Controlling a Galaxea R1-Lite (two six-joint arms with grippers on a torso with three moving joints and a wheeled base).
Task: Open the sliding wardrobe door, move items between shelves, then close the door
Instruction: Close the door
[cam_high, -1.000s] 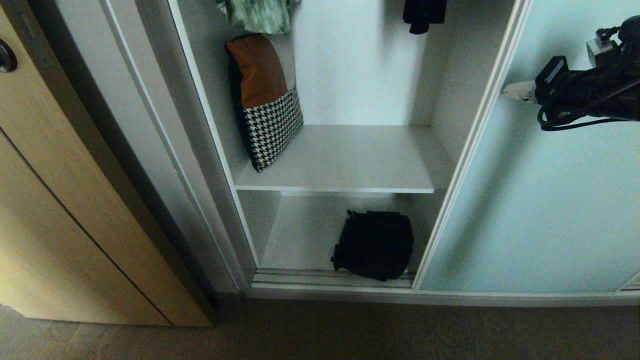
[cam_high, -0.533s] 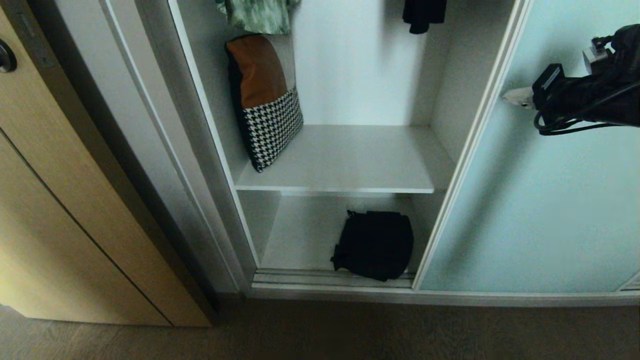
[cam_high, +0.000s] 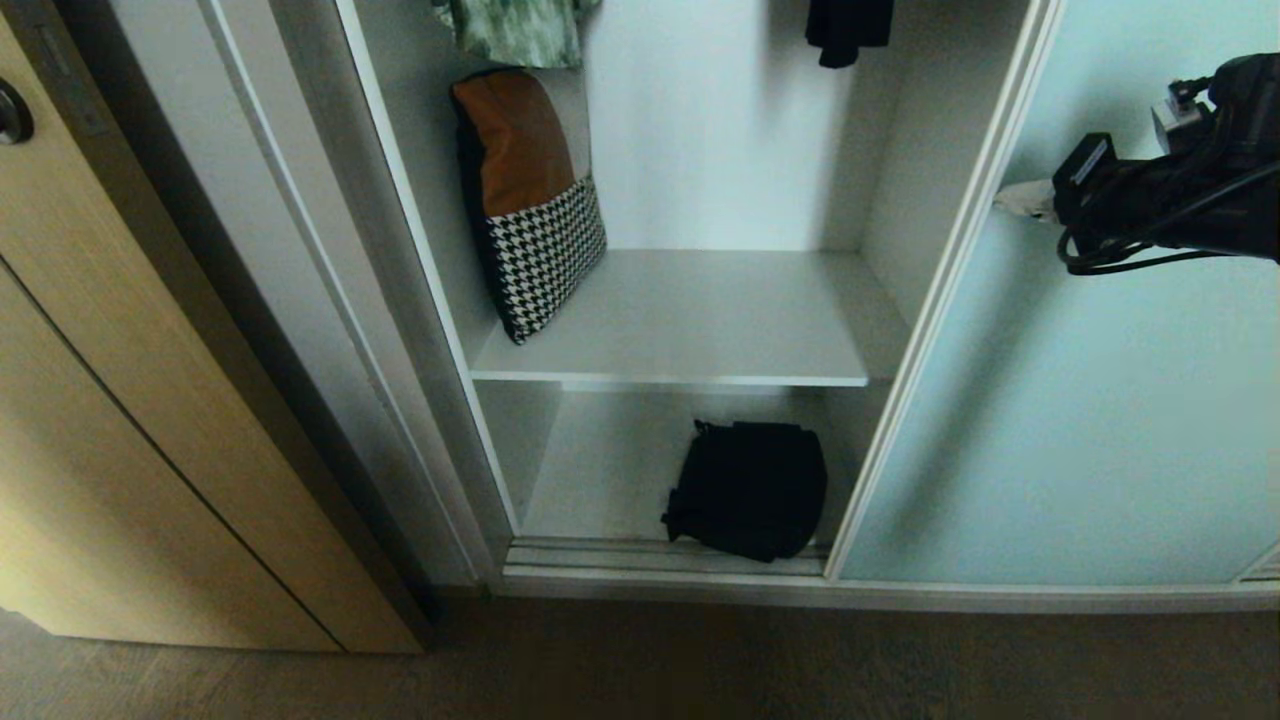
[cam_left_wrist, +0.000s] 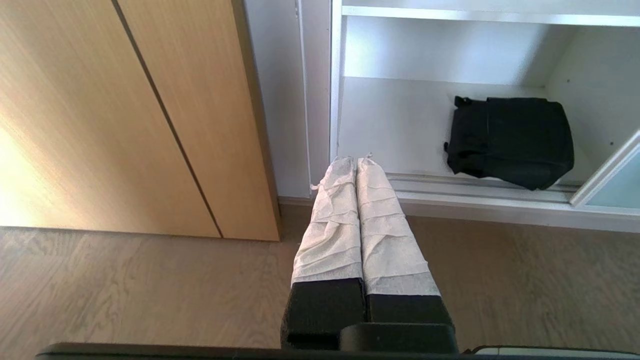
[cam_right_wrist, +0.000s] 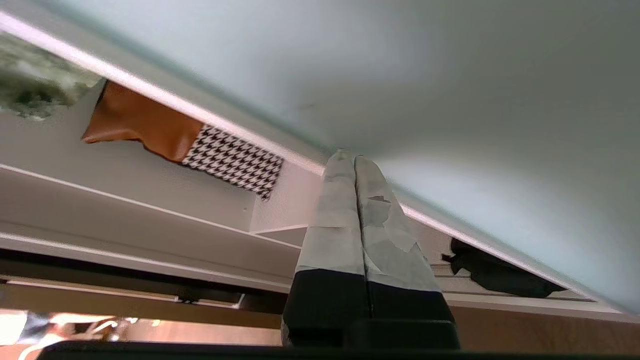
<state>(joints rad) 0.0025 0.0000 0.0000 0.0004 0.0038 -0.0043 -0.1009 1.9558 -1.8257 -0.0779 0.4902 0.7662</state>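
Sliding wardrobe door (cam_high: 1080, 400) – frosted pale aqua glass, thin silver frame – stood slid right, leaving the white wardrobe open. Right gripper (cam_high: 1003, 199), cloth-wrapped fingers clenched on nothing, tip at the door's left frame edge. Soft matte black bag (cam_high: 748, 487) lay on the bottom white shelf (cam_high: 600, 470) just left of the door. Houndstooth-and-brown cushion (cam_high: 530, 200) leaned on the shelf above. Wood-grain door (cam_high: 150, 420) further left; wood floor (cam_high: 700, 660). Left gripper (cam_left_wrist: 356, 160) clenched, empty, above the floor.
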